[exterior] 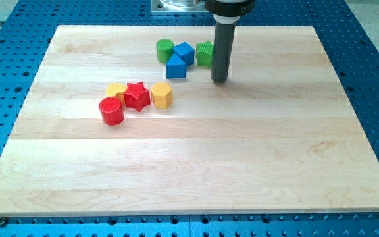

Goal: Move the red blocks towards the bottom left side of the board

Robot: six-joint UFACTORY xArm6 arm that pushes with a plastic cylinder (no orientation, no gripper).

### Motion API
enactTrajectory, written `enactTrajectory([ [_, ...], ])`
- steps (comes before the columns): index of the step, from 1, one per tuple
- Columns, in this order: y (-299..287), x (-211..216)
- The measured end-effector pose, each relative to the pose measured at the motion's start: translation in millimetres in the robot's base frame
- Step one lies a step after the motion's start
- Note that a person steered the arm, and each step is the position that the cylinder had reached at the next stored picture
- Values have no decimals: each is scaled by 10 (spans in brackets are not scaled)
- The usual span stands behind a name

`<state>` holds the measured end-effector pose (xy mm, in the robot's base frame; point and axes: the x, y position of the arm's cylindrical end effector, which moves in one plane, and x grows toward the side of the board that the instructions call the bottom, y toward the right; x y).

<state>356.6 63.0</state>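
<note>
A red cylinder (111,111) and a red star (136,95) lie left of the board's middle, close together. A yellow block (115,90) touches the star on its upper left, and a yellow hexagon (161,95) sits on its right. My tip (219,80) rests on the board near the view's top, well to the right of and above the red blocks. It stands just right of a green star-like block (204,53), with a blue block further left.
A green cylinder (164,49) and a second blue block (184,52) sit near the top with the others. The wooden board (196,171) lies on a blue perforated table (374,59).
</note>
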Motion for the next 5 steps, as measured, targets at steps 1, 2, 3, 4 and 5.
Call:
enactTrajectory([
  [1,0,0],
  [2,11,0],
  [3,11,0],
  [4,12,0],
  [5,-16,0],
])
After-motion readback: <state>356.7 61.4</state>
